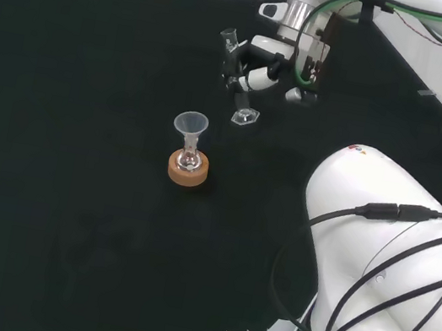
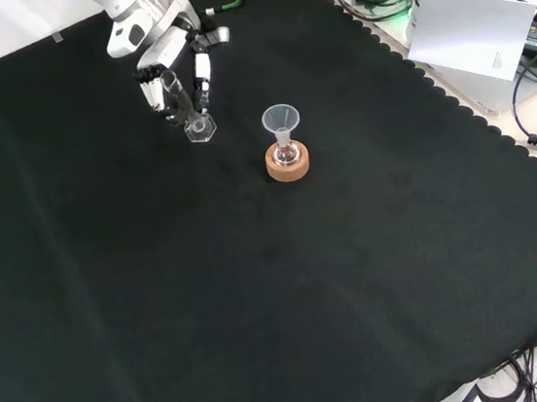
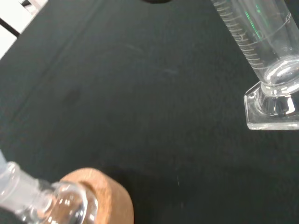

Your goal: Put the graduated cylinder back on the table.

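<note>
A clear graduated cylinder (image 1: 238,78) leans in the hand (image 1: 260,63) at the far middle of the bench in the head view. I cannot tell whether its hexagonal foot (image 1: 246,118) touches the cloth. In the front view the hand (image 2: 170,56) comes in from the top left, its fingers curled round the cylinder's tube (image 2: 177,93), and the foot (image 2: 200,130) pokes out below them. The wrist view has the cylinder's marked tube (image 3: 254,44) and its foot (image 3: 273,112), with the black cloth behind them.
A small round flask with a clear funnel (image 1: 191,124) in its neck stands on a cork ring (image 1: 188,171), nearer than the hand in the head view. The front view has that cork ring (image 2: 287,163) right of the hand. Black cloth (image 2: 262,310) stretches around.
</note>
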